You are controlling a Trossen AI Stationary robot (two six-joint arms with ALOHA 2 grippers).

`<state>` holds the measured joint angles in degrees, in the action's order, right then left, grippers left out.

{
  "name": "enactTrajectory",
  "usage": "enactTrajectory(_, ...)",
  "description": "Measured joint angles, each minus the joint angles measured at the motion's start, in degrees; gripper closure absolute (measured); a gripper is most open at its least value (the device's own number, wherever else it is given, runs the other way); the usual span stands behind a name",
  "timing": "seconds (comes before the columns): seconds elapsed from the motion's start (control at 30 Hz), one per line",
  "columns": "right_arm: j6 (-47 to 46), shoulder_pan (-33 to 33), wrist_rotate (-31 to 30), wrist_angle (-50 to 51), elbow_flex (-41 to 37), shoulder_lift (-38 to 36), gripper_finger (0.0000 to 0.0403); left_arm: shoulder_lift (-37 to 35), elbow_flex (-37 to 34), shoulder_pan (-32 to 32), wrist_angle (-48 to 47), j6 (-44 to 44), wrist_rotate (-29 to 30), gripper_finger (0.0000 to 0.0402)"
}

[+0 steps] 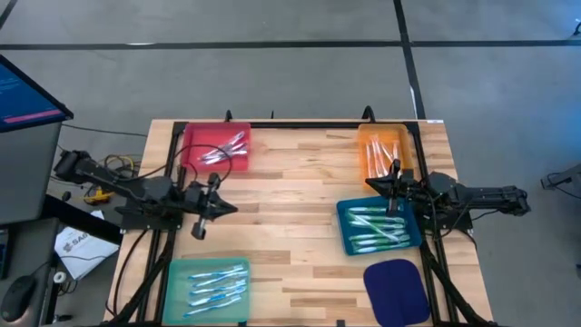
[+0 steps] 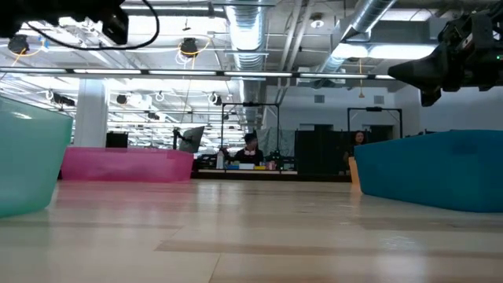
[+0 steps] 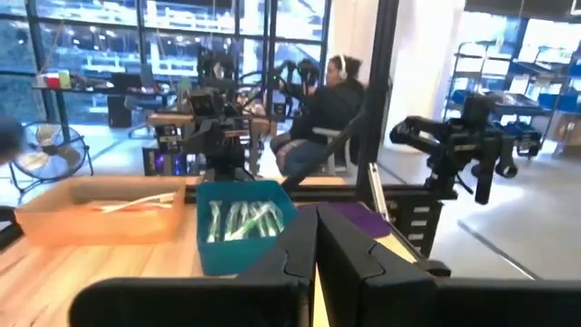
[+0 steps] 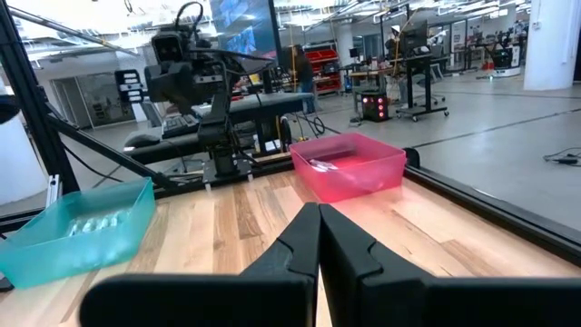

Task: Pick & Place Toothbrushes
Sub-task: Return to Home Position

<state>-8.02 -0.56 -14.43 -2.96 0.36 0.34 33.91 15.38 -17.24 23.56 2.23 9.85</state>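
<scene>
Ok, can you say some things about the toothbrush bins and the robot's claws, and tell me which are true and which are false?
1. All the toothbrushes lie in bins; none is on the bare table. True.
2. The pink bin is empty. False: it holds toothbrushes.
3. The left gripper and the right gripper are both shut and hold nothing. True.
4. The orange bin stands right beside the teal bin. False: they sit at opposite corners of the table.
</scene>
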Motion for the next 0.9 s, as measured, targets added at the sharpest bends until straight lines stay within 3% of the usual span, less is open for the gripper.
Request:
enactTrajectory(0.23,-0.01,0.00,0.00,0.00,-0.02,0.00,0.0403,-5.09,-4.95,0.01,0.29,-1.76,-3.86,0.0400)
enactTrajectory(0.43,-0.01,0.00,0.00,0.00,-0.02,0.00,0.0403,-12.78,-9.64,0.07,1.06,-3.56,3.89,0.0400)
enactTrajectory(0.63,-0.01,0.00,-0.01,0.00,-0.02,0.00,0.0403,-22.70,-13.12,0.07,1.02,-8.16,4.48,0.0400)
enactTrajectory(0.8,-0.01,0.00,0.01,0.01,-0.02,0.00,0.0403,-30.43,-14.99,0.06,-0.66,-7.04,1.35,0.0400)
enactTrajectory(0.9,-0.01,-0.02,0.00,0.02,-0.02,0.00,0.0403,-33.93,-14.99,0.07,-2.12,-5.11,-3.40,0.0400)
